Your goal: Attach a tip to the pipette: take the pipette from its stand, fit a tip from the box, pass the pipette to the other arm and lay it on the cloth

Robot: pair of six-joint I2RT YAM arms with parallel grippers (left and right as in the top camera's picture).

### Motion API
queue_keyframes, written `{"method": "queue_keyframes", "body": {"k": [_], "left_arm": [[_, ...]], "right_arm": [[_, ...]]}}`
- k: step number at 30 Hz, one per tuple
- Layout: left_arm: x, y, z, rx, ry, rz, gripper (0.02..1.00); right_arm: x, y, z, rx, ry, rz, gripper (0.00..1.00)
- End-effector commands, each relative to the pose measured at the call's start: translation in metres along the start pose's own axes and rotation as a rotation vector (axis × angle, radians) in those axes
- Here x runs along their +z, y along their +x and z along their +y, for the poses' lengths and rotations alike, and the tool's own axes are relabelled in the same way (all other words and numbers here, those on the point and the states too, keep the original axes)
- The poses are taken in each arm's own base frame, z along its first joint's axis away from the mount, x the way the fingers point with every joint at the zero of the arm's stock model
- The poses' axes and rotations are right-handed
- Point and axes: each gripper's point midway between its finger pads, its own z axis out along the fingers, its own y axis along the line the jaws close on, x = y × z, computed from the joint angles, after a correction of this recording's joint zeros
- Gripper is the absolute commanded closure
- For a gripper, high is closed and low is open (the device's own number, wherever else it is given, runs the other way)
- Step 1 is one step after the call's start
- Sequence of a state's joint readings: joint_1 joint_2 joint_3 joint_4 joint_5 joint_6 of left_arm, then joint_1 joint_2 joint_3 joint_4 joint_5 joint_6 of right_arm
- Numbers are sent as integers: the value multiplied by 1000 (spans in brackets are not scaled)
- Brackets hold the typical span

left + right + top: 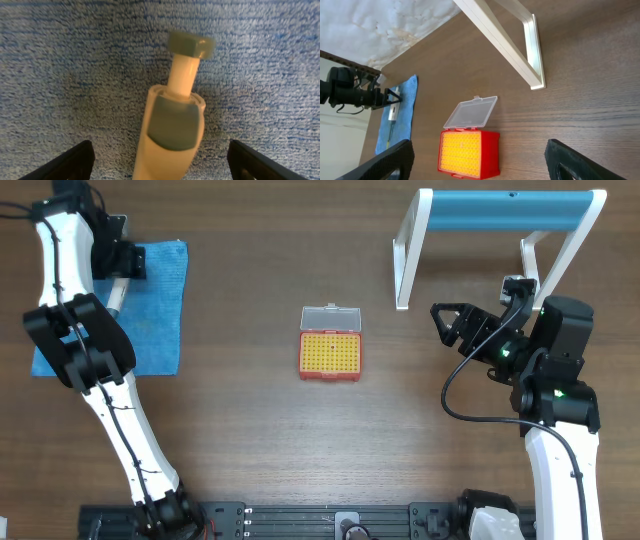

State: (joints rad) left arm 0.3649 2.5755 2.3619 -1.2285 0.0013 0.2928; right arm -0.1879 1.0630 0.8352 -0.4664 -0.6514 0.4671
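Observation:
The white and grey pipette (172, 125) lies on the blue cloth (60, 75) at the table's far left, also seen as pipette (116, 296) on cloth (160, 300). My left gripper (165, 167) hangs just above it, open, its fingers (75, 160) wide apart on either side and not touching it. The red tip box (330, 356) with yellow tips stands mid-table, lid open. My right gripper (447, 328) is open and holds nothing, near the white and blue stand (500, 210). From the right wrist I see the tip box (470, 152), the pipette (393, 112) and the left gripper (385, 96).
The stand's white leg (520, 55) runs along the wood table close to my right gripper. A black rail (320, 520) lines the front edge between the arm bases. Bare table lies between the cloth and the tip box.

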Motion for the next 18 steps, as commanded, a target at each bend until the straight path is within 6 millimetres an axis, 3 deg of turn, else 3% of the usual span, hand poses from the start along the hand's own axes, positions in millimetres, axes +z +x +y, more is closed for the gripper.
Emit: {"method": "queue_keyframes", "body": {"k": [1,4,5,6,9,10,11,12,14,16,18], "left_arm": [[-53,3,-11,-69,16,-11,121],[-140,14,-22,-150,40,-96,119],[-158,18,-28,-154,65,-116,121],[-196,29,-43,-188,128,-153,119],[-256,70,-75,-181,154,-154,126],[-273,75,-85,-183,157,-188,123],[-302,84,-108,-188,170,-248,126],[-318,94,-131,-152,185,-274,123],[-325,127,-172,-105,177,-243,126],[-312,167,-197,-77,161,-158,126],[-301,230,-214,-62,130,-96,126]], "right_arm": [[-2,-4,1,-9,8,-18,143],[-4,-11,4,-179,2,-44,143],[-6,-16,6,-223,1,-66,145],[-17,-26,6,-319,14,-120,145],[-56,-37,15,-499,66,-233,145],[-75,-30,23,-601,90,-262,145],[-90,-15,29,-659,110,-261,143],[-103,5,33,-695,121,-261,143],[-110,34,34,-736,119,-279,145],[-109,57,26,-688,117,-245,145],[-106,88,17,-642,110,-200,143]]}}
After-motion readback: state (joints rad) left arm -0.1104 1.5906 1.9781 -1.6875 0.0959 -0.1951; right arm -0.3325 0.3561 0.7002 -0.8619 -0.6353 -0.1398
